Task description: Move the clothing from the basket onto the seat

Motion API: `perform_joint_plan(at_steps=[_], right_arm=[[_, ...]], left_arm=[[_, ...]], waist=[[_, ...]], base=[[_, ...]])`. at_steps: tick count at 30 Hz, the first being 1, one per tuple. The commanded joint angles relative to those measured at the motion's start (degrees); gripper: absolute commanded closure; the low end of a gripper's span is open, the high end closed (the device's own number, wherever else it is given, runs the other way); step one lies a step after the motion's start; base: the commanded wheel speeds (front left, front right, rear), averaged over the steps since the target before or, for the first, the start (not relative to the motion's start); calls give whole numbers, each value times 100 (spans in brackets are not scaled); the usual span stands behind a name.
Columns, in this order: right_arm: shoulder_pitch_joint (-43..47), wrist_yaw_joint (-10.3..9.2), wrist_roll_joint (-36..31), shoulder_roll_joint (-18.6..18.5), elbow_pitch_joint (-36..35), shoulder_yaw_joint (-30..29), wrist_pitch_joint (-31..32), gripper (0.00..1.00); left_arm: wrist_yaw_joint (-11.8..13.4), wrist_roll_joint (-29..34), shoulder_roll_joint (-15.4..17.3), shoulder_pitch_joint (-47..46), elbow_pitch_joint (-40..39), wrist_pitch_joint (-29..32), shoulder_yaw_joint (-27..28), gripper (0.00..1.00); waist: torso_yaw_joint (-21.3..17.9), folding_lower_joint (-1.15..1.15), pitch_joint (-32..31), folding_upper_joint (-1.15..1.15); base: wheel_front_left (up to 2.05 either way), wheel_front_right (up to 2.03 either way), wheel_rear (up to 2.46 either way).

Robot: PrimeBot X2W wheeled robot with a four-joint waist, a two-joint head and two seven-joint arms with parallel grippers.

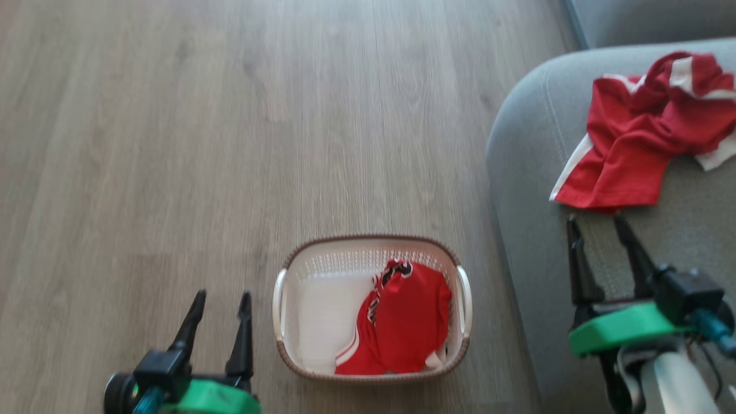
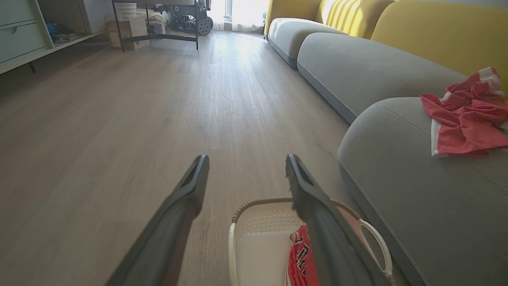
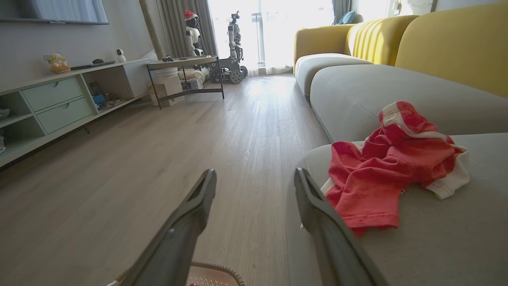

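The cream basket [image 1: 305,270] with a brown rim stands on the wood floor at the bottom centre. One red garment with black-and-white lettering [image 1: 402,328] lies in its right half. A second red garment with white stripes [image 1: 644,138] lies crumpled on the grey seat [image 1: 529,172] at the right. My left gripper [image 1: 221,300] hangs open and empty to the left of the basket. My right gripper [image 1: 597,223] is open and empty over the seat, just in front of the garment there. The left wrist view shows the basket [image 2: 258,222] below the fingers.
More grey cushions [image 3: 357,87] and yellow backrests [image 3: 456,43] run along the right. A low cabinet [image 3: 55,103], a black-framed table [image 3: 186,71] and other robots [image 3: 234,43] stand far off. Wood floor [image 1: 230,144] spreads wide to the left.
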Motion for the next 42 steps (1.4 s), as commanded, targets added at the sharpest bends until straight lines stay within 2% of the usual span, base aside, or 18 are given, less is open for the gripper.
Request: perform_joint_plan(at_steps=[1, 3, 16, 23, 32, 42], right_arm=[[-435, 40, -62, -1, -313, 75, -53, 0], [-511, 40, -74, -1, -360, 63, -53, 0], [-1835, 40, 25, 0, -898, 255, -53, 0], [-2539, 40, 159, 0, -1148, 327, -53, 0], [-3035, 40, 240, 0, -1654, 494, -53, 0], [-3174, 40, 361, 0, -2345, 772, -53, 0]], left_arm=[[-76, 67, -19, -411, -69, -67, 93, 0], [-102, 81, -29, -505, -19, -65, 50, 0], [-418, 345, -138, -1946, 846, 84, -526, 0], [-633, 556, -190, -2850, 1615, 245, -908, 0], [-838, 556, -282, -3765, 2841, 359, -1357, 0], [-895, 432, -248, -4613, 4094, 460, -1358, 0]], waist=[[-112, 0, 390, 0], [-139, 0, 494, 0], [-783, 0, 2417, 0], [-1080, 0, 3323, 0], [-1408, 0, 4002, 0], [-1770, 0, 4517, 0]], base=[[0, 0, 0], [0, 0, 0], [0, 0, 0], [0, 0, 0], [0, 0, 0], [0, 0, 0]])
